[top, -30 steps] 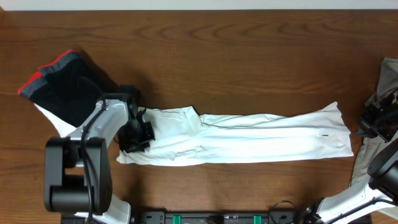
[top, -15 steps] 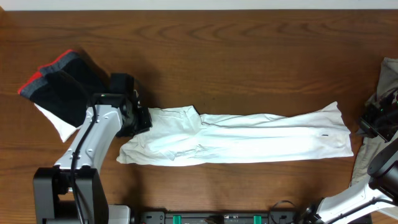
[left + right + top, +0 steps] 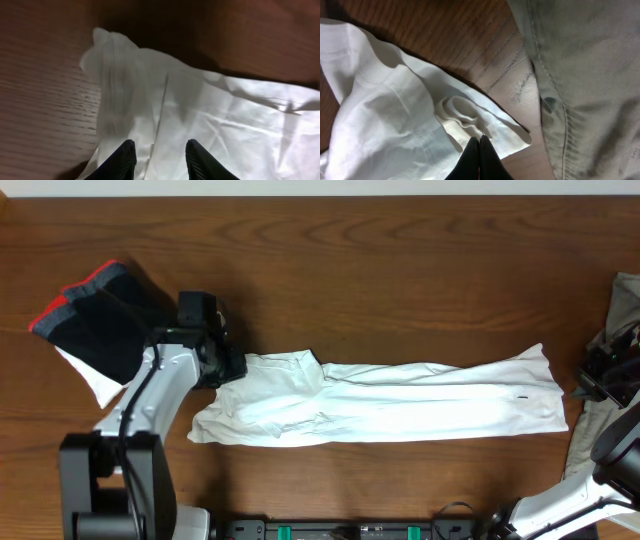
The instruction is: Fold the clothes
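Just over T-shirt (image 3: 400, 405) edge (left gripper (image 3: 160, 150))

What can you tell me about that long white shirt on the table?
The white T-shirt lies flat on the wooden table, folded into a long, narrow, wrinkly strip of soft-looking cloth. A tiny dark tag shows near its right end. The left gripper is open over its left end; the shut right gripper sits at the other.

Bare table (image 3: 400, 270) beyond the white T-shirt (image 3: 400, 405), dark folded garment (image 3: 100, 330) crowding left, grey garment (image 3: 625, 300) at right edge.
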Motion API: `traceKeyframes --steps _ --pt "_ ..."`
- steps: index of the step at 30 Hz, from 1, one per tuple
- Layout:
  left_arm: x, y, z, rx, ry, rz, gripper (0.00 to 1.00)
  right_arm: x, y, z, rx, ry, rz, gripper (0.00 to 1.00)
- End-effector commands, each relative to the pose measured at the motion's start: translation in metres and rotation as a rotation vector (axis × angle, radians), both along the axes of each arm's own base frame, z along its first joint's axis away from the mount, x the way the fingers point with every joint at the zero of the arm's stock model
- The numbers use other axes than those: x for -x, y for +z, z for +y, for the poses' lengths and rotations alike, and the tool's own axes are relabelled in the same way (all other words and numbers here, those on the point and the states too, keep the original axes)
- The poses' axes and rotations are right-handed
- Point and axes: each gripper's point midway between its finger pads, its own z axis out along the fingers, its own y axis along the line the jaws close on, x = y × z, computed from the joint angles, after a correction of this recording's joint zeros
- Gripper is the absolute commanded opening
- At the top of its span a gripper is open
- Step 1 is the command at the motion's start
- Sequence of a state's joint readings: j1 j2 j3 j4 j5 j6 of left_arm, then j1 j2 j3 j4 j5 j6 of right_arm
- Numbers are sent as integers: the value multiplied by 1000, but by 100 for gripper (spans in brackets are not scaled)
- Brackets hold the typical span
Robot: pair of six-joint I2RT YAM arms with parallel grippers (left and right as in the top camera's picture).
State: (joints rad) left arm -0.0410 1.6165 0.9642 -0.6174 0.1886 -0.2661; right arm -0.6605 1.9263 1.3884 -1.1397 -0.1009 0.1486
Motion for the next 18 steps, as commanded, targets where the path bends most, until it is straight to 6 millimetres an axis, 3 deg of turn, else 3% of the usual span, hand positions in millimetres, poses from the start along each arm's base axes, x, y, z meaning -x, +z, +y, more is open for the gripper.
traceKeyframes --steps 1,10,14,18 --pt "-2 -4 -8 55 -2 19 35 -6 10 -1 21 -1 -29 1" --pt "3 -9 -9 61 -3 38 34 -6 10 -1 19 -1 -31 1" --pt "8 -11 -14 92 -9 51 24 -6 10 -1 19 -1 -30 1" --pt "10 -12 -15 92 -11 58 22 -6 10 -1 19 -1 -30 1"
